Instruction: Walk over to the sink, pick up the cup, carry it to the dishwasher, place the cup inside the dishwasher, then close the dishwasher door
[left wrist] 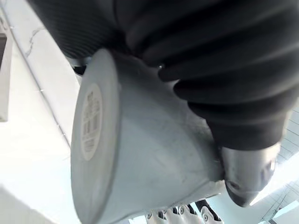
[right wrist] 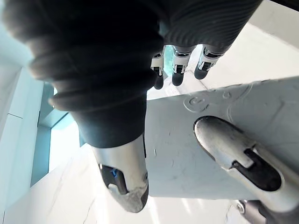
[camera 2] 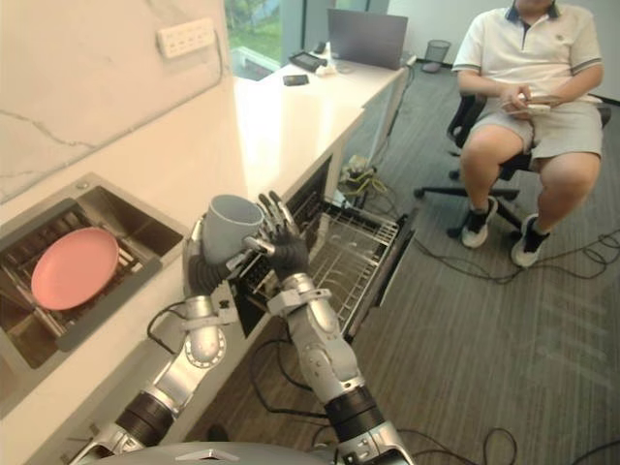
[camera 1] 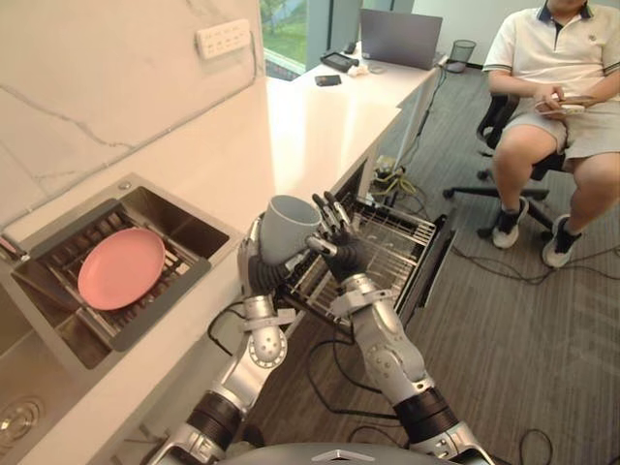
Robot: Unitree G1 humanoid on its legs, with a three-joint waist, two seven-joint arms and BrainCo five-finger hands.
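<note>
The cup (camera 1: 289, 229) sits clasped in the left robot hand (camera 1: 256, 267).

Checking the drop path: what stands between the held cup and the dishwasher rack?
The right hand, upright against the cup, stands between it and the rack, as the left eye view shows.

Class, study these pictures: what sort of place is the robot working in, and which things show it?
Probably an office kitchenette: a sink set in a white counter, an open dishwasher under that counter, and a laptop farther along it.
</note>
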